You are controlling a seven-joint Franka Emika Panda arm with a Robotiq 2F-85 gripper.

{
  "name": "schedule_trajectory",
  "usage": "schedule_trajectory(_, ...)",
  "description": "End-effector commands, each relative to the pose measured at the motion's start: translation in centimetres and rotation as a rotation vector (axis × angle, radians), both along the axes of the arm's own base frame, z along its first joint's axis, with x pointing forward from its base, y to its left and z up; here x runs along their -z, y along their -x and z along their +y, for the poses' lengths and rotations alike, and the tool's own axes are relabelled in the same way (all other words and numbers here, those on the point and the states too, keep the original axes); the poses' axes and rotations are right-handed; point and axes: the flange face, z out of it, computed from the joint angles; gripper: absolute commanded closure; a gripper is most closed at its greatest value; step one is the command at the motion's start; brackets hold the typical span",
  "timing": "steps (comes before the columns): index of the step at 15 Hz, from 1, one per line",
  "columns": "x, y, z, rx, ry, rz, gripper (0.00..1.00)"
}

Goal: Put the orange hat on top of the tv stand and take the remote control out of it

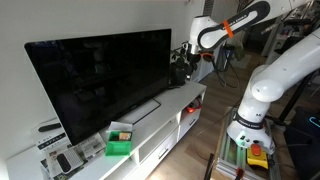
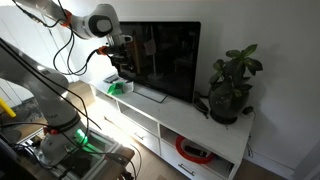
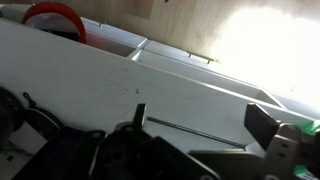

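Hovering over the tv stand (image 2: 140,125) tabletop, the claw (image 2: 122,62) is just beside the TV (image 2: 165,60) edge; its fingers are apart. Green box (image 2: 118,88) far below claw and off to one side. Orange hat (image 2: 192,151) lies in an open lower compartment, well away from claw, at the potted plant (image 2: 232,85) end.
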Motion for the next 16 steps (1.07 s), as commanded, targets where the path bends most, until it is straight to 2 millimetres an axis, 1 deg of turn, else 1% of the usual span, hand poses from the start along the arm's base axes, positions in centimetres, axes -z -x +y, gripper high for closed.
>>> schedule_trajectory(1, 0.8, 0.4, -1.6, -0.002, -0.017, -0.017, 0.00)
schedule_trajectory(2, 1.2, 0.5, -3.1, -0.002, -0.028, -0.030, 0.00)
schedule_trajectory(3, 1.5, 0.5, -4.0, -0.001, -0.033, -0.034, 0.00)
schedule_trajectory(4, 1.5, 0.4, -4.3, 0.000, -0.035, -0.033, 0.00)
schedule_trajectory(9, 1.6, 0.2, -4.2, -0.005, -0.034, -0.031, 0.00)
schedule_trajectory(10, 2.5, -0.3, -4.9, 0.025, -0.031, 0.002, 0.00)
schedule_trajectory(11, 3.7, -0.7, -6.1, 0.067, -0.024, 0.027, 0.00)
schedule_trajectory(12, 5.8, -1.1, -8.3, 0.138, -0.011, 0.067, 0.00)
schedule_trajectory(16, 11.9, 0.3, -13.9, 0.286, -0.040, 0.213, 0.00)
